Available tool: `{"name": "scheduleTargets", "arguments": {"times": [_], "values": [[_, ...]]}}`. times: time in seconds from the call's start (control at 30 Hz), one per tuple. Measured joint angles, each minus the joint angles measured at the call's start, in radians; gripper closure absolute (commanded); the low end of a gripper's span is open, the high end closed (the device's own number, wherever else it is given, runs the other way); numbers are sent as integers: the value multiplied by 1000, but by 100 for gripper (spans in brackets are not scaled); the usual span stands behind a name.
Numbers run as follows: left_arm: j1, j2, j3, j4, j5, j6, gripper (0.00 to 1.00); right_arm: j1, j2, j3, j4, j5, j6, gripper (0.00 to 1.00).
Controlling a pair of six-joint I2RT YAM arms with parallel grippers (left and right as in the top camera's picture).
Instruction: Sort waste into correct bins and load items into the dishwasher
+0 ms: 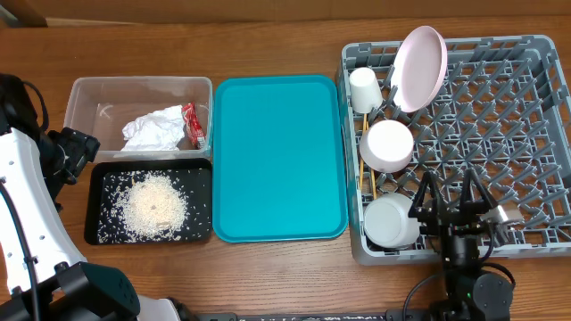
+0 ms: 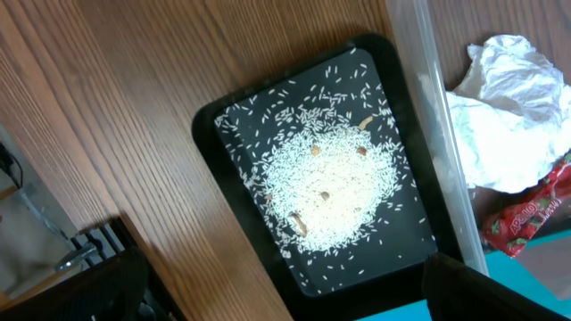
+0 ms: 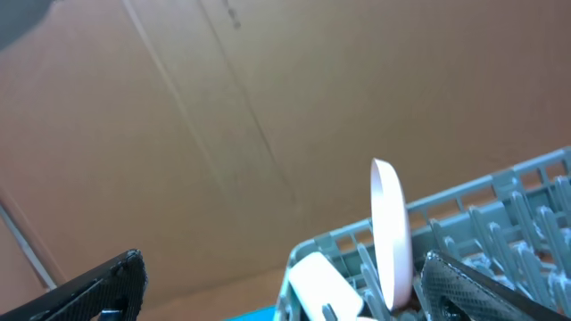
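Hovering right gripper, jaws spread — bowl beside

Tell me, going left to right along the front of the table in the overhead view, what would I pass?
Black tray holding rice → teal tray → grey dish rack.

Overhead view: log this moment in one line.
napkin, wrapper in clear tub | rice in black tray | plate, cup, bowls in rack | right pincer open, empty, over rack
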Motion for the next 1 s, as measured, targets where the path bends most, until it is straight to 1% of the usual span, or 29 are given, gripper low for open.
{"name": "scheduleTargets", "arguments": {"times": [0.27,0.33,0.5,1.0], "values": [[0,0,0,0,0,0,0,0,0,0,-233,0,-8,0],[0,0,0,-1,0,0,0,0,0,0,-268,0,-17,0],[0,0,0,0,0,0,0,0,0,0,-269,-3,-57,0],[0,0,0,0,0,0,0,0,0,0,-269,-3,-76,0]]}}
